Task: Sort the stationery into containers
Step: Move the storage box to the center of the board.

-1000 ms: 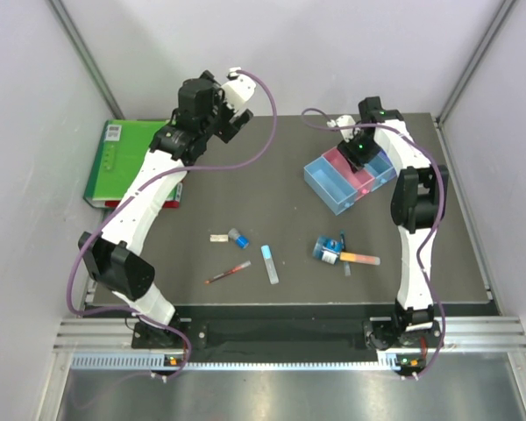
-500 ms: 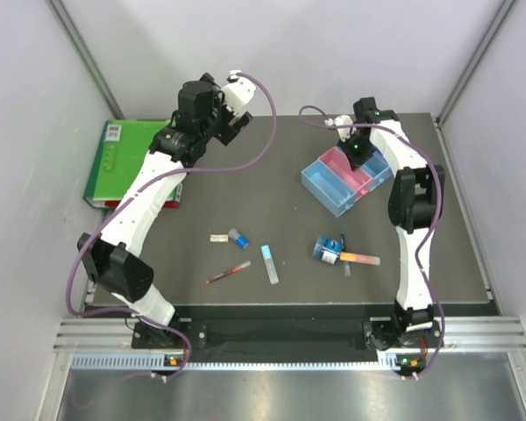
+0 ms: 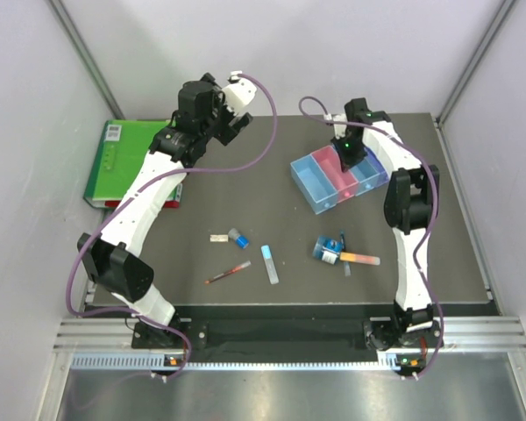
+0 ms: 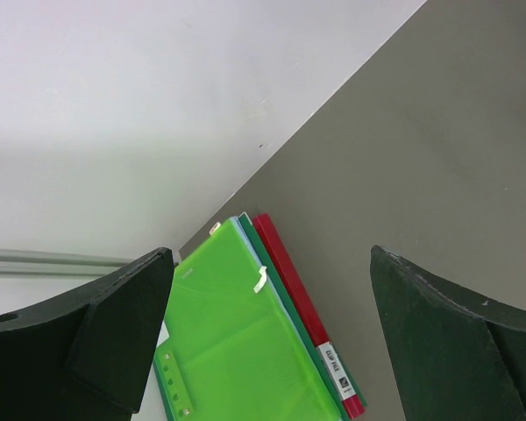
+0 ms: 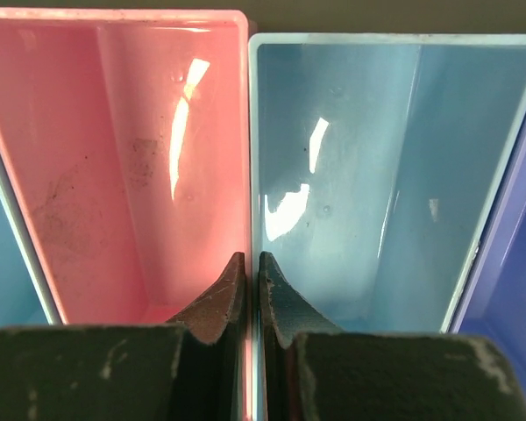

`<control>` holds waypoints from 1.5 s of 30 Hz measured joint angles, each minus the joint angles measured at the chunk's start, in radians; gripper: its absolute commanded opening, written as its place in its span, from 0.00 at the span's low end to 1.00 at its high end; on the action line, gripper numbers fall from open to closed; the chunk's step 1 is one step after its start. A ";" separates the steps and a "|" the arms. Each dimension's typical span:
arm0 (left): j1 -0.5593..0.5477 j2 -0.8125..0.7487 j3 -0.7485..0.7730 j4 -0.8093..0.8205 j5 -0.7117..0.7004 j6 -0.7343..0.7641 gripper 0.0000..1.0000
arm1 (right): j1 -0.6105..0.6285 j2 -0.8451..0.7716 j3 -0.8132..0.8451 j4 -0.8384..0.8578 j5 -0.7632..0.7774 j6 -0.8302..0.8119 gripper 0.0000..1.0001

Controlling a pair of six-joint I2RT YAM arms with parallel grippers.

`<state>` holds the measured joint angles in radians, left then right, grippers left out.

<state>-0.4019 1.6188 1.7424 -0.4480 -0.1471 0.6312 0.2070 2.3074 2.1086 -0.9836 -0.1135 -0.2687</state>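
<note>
The right gripper's [image 5: 252,263] fingers [image 5: 221,298] are pinched narrow on the thin wall shared by the pink bin [image 5: 131,158] and the light blue bin [image 5: 368,175], one finger inside each. A violet-blue bin [image 5: 519,289] shows at the right edge. From above, this gripper stands over the row of bins [image 3: 309,186] at the far right of the table [image 3: 272,167].

The left gripper [image 4: 270,263] has its fingers spread wide and holds nothing. It is raised above the far left of the table, near the green binder [image 4: 237,351].

The loose stationery lies on the near half of the table. A white block [image 3: 218,237] is just beside a blue cap [image 3: 238,238], with a red pen [image 3: 228,273] and a pale blue stick [image 3: 269,263] nearer. To the right, a blue-white roll [image 3: 327,251] is next to an orange-pink marker [image 3: 359,258]. All are well apart from the bins.
</note>
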 measured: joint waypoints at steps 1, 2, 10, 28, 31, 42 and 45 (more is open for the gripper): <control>0.000 0.000 0.000 0.000 0.000 0.002 0.99 | 0.004 0.000 0.000 0.004 0.006 0.023 0.00; 0.000 0.000 0.000 -0.001 0.000 0.004 0.99 | 0.011 0.000 -0.001 0.011 0.016 0.051 0.00; 0.000 0.000 0.000 -0.016 0.005 0.024 0.99 | 0.122 0.000 -0.008 0.042 0.042 0.270 0.00; 0.000 0.032 0.004 -0.083 0.037 0.052 0.99 | 0.165 -0.083 -0.221 0.310 -0.065 0.637 0.00; 0.000 0.035 0.004 -0.088 0.046 0.052 0.99 | 0.171 -0.106 -0.271 0.364 -0.053 0.674 0.00; -0.003 0.034 -0.015 -0.074 0.071 0.048 0.99 | 0.230 -0.183 -0.397 0.445 0.056 0.736 0.00; -0.003 0.027 -0.047 -0.070 0.075 0.048 0.99 | 0.251 -0.201 -0.424 0.451 0.089 0.747 0.00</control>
<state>-0.4046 1.6455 1.6955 -0.5179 -0.0719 0.6788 0.4576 2.1059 1.6844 -0.5327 -0.0242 0.4782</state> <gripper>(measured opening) 0.987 0.037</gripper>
